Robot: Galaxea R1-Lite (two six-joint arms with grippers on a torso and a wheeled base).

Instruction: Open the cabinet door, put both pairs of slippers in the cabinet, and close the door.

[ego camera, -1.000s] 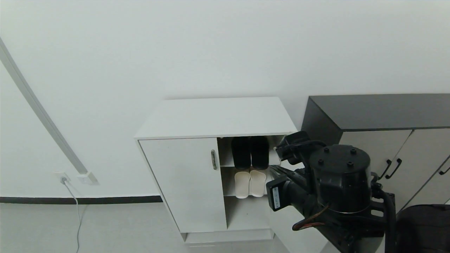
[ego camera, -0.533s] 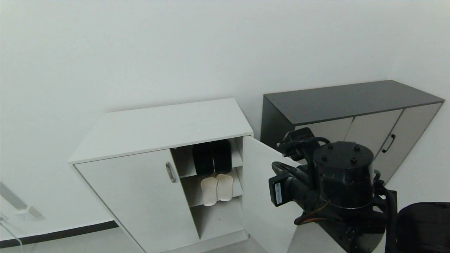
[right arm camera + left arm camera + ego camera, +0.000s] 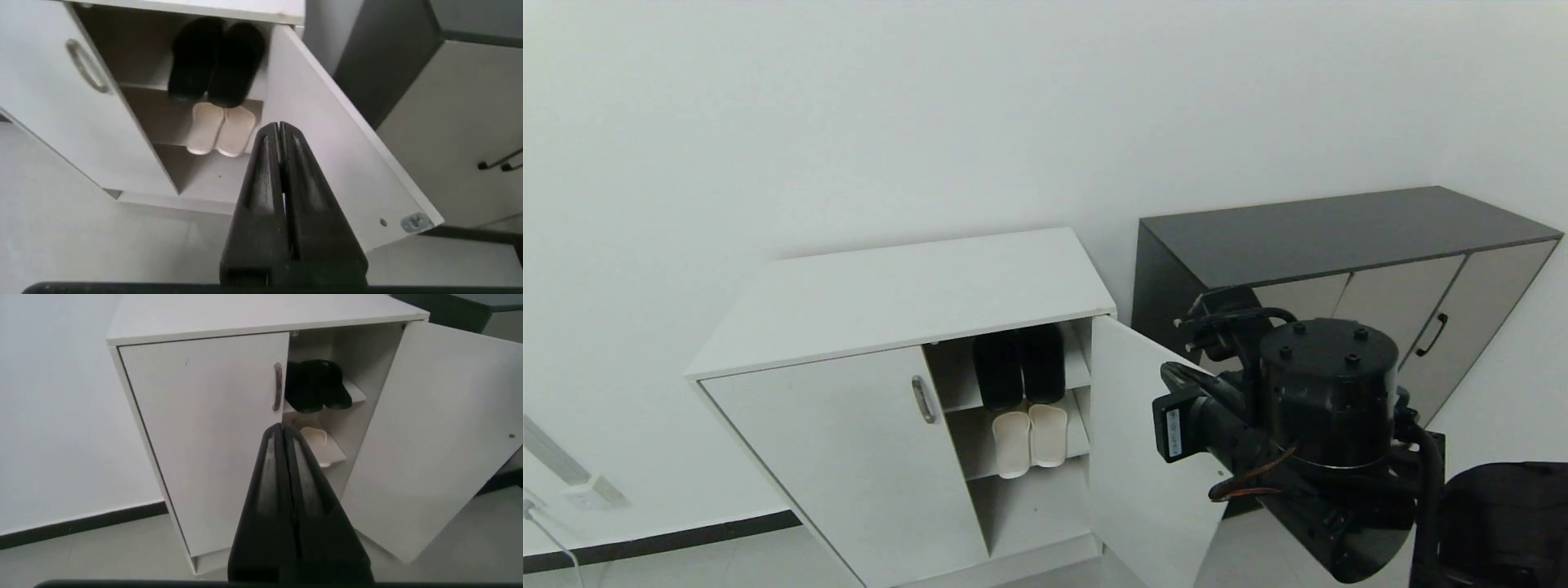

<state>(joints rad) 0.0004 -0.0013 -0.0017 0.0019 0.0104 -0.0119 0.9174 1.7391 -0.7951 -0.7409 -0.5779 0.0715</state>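
Change: since 1.0 s ago the head camera has swung, so the whole head view has shifted and the cabinet (image 3: 907, 286) now sits left of centre; the furniture itself has not moved. Over the last 0.5 s the view is nearly steady and the right arm (image 3: 1327, 400) stands slightly higher in it.

Nearest: left gripper (image 3: 282, 431), fingers pressed together, nothing held. It hangs in front of the cabinet, well apart from it, pointing at the seam by the handle (image 3: 277, 386).

Right gripper (image 3: 279, 129), fingers likewise pressed together and holding nothing. It is near the right door (image 3: 343, 139); contact cannot be judged.

Right door (image 3: 1143, 457): swung wide open toward the robot. Left door (image 3: 849, 457): shut, its handle (image 3: 922, 399) at the inner edge.

Inside the open half: black slippers (image 3: 1019, 363) side by side on the upper shelf; white slippers (image 3: 1029, 437) side by side on the shelf just below. Both pairs are inside the cabinet.

Behind: the cabinet stands against a white wall (image 3: 931, 106). A dark grey sideboard (image 3: 1339, 229) stands just beside it on the right, doors shut. A wall socket (image 3: 592, 494) is low at far left.
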